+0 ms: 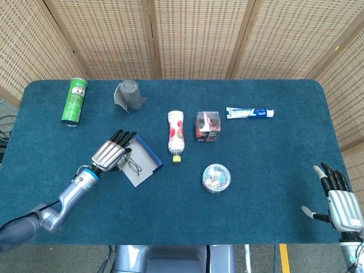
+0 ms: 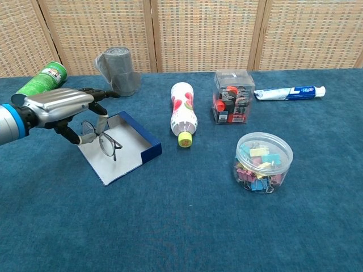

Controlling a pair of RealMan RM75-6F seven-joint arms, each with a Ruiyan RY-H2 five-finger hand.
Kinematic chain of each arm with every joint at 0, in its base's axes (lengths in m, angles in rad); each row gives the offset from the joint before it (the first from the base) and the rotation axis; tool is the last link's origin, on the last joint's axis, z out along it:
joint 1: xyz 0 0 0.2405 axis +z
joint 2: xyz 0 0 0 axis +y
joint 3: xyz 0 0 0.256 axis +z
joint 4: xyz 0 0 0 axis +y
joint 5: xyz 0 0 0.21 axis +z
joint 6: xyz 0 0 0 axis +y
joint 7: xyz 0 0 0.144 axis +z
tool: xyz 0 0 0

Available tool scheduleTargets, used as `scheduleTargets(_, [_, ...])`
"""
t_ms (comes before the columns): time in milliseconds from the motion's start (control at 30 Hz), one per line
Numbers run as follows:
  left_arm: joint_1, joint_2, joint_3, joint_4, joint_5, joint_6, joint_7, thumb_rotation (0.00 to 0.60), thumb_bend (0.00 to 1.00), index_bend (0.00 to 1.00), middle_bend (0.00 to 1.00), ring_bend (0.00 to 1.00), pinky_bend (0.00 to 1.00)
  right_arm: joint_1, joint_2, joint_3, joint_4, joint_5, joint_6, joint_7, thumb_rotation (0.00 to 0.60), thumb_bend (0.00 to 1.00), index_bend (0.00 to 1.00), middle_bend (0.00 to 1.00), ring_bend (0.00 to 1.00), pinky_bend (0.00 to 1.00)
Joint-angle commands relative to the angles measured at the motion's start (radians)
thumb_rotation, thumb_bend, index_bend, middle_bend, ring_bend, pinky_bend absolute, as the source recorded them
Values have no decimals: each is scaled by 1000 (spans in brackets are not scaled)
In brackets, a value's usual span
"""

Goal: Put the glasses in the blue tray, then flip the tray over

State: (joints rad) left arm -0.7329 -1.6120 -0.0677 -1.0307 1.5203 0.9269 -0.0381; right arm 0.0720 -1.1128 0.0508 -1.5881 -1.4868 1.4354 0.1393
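Here the left robot hand (image 2: 62, 110) hangs over the blue tray (image 2: 144, 141), pinching the glasses (image 2: 102, 139) by their upper part between thumb and fingers; the lenses dangle just above the tray's grey floor, and whether they touch it I cannot tell. The head view shows the same: glasses (image 1: 133, 166) beside the left robot hand (image 1: 108, 154), over the tray (image 1: 149, 153), left of centre on the surface (image 1: 273, 170). The right robot hand (image 1: 340, 205) sits at the near right corner, fingers spread, holding nothing.

The glasses look light, thin-framed and fragile, so they probably want a gentle hold at the bridge or a temple, never on the lenses, and a low release. The tray seems a light, stiff, shallow box with one open side; for the flip, a raised blue wall is likely the best purchase. The glasses will probably spill out then.
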Motion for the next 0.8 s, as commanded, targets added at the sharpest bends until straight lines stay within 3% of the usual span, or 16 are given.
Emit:
scheduleTargets(33, [-24, -34, -13, 38, -20, -25, 14, 600, 452, 592, 0, 0, 0, 0, 1, 0, 0, 1, -1, 1, 600, 0, 0, 0, 0, 0])
scheduleTargets(400, [-68, -97, -17, 123, -20, -39, 11, 600, 452, 595, 0, 0, 0, 2, 4, 0, -4, 5, -8, 2, 600, 0, 0, 0, 0, 0])
scheduleTargets(800, [-99, -121, -19, 121, -34, -59, 87, 600, 451, 595, 0, 0, 0, 2, 5, 0, -4, 4, -8, 7, 600, 0, 0, 0, 0, 0])
